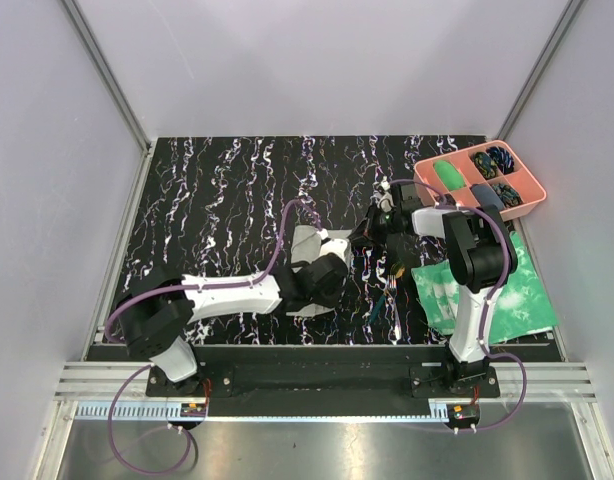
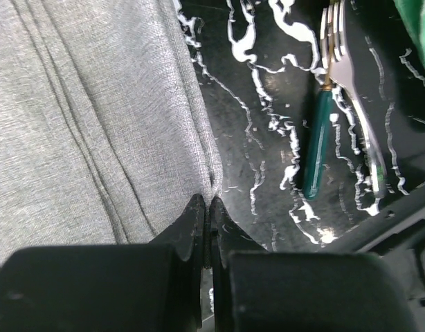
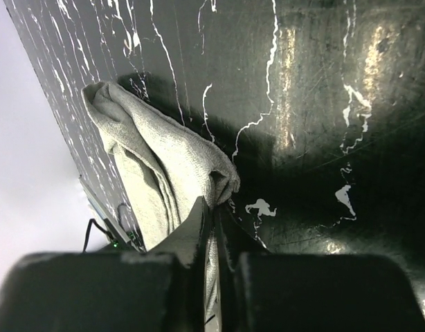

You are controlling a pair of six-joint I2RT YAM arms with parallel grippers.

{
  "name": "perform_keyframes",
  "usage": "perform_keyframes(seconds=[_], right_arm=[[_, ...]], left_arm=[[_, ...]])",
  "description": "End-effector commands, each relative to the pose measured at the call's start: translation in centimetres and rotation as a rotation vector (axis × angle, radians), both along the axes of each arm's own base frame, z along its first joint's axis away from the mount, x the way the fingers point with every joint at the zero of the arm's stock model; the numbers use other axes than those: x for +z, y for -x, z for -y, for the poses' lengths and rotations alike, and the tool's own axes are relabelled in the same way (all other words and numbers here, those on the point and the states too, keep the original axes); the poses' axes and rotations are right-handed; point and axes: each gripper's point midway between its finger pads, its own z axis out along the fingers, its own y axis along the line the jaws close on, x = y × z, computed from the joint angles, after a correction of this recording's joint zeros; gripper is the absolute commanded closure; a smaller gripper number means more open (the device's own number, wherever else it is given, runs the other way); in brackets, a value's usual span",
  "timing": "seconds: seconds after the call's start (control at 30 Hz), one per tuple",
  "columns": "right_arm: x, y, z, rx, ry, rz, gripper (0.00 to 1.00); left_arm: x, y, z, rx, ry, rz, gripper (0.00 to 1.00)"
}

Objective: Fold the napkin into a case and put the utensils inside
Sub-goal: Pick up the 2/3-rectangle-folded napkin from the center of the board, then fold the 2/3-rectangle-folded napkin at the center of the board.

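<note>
Left claw (image 2: 207, 207) and right claw (image 3: 216, 207) pinch the napkin (image 2: 81, 124).

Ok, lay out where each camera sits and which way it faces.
Top external: high behind the robot, looking down at the table; left arm and right arm show.
Left wrist: on the left arm, looking down past the shut left gripper at the napkin and utensils.
Right wrist: looking across the table past the right gripper, shut on the napkin.
Shared: every view holds the napkin.
</note>
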Motion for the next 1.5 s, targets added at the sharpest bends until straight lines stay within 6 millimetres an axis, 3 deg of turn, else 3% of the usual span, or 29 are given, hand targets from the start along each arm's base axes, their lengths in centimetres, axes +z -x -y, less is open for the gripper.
perform_keyframes(seconds=[0.0, 0.17, 0.3, 0.37, 0.57, 0.67, 0.83, 1.0, 1.13, 1.27, 1.47], right_arm=[[3.4, -1.3, 0.2, 0.012, 0.013, 0.082, 0.99], [5.1, -1.2, 0.1, -0.010, 0.018, 0.078, 1.00], [6.2, -0.9, -1.5, 0.002, 0.041, 0.075, 1.00], [6.7, -0.4, -3.3, 0.018, 0.050, 0.069, 1.00], [6.4, -0.3, -6.6, -0.002, 0.158, 0.054, 1.00], [6.5, -0.7, -7.1, -0.034, 0.194, 0.060, 1.00], [7.4, -1.1, -6.9, -0.053, 0.193, 0.102, 1.00], [7.0, -1.2, -5.0, -0.047, 0.204, 0.091, 1.00], [6.2, -0.6, -2.9, -0.030, 0.242, 0.089, 1.00], [5.7, -0.2, -0.9, -0.014, 0.305, 0.098, 1.00], [6.0, 0.2, 0.2, 0.002, 0.363, 0.104, 1.00]], left_arm=[[1.7, -0.2, 1.2, 0.025, 0.150, 0.013, 1.00], [1.6, -0.1, -0.5, 0.082, 0.224, 0.004, 1.00], [1.1, 0.3, -1.7, 0.099, 0.265, 0.005, 1.00], [1.4, 0.2, -2.0, 0.104, 0.285, 0.009, 1.00], [1.7, 0.3, -3.3, 0.139, 0.346, 0.013, 1.00], [1.3, 0.4, -4.2, 0.148, 0.381, 0.005, 1.00], [1.4, 0.4, -3.9, 0.126, 0.395, -0.014, 1.00], [3.1, 0.3, -0.7, 0.056, 0.475, -0.048, 1.00], [2.7, 0.7, 1.6, 0.011, 0.485, -0.100, 1.00], [3.6, 0.9, 3.7, -0.028, 0.505, -0.107, 1.00], [2.9, 1.6, 3.2, -0.015, 0.520, -0.126, 1.00]])
